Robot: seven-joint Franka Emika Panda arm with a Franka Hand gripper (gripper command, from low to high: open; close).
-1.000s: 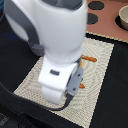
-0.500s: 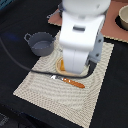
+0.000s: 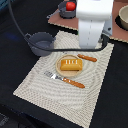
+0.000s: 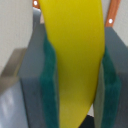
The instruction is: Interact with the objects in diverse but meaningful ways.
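In the wrist view a yellow banana (image 4: 75, 45) fills the space between the green pads (image 4: 50, 85), and my gripper (image 4: 77, 87) is shut on it. In the exterior view the white arm (image 3: 94, 25) hangs over the far edge of the placemat (image 3: 35, 82), hiding the gripper and the banana. A golden ridged bread loaf (image 3: 70, 65) lies on a round plate (image 3: 59, 58) in the middle of the mat. A grey handled pot (image 3: 40, 44) stands at the mat's corner toward the exterior view's left. A red tomato (image 3: 71, 6) sits in another grey pot at the back.
An orange-handled fork (image 3: 65, 79) lies in front of the plate and an orange-handled knife (image 3: 87, 58) behind it. The brown toy kitchen board (image 3: 59, 20) spans the back, with a bowl (image 3: 122, 17) at the exterior view's right. A black cable hangs in front of the pot.
The arm has moved from the front of the placemat toward the back, uncovering the plate with the loaf and the fork.
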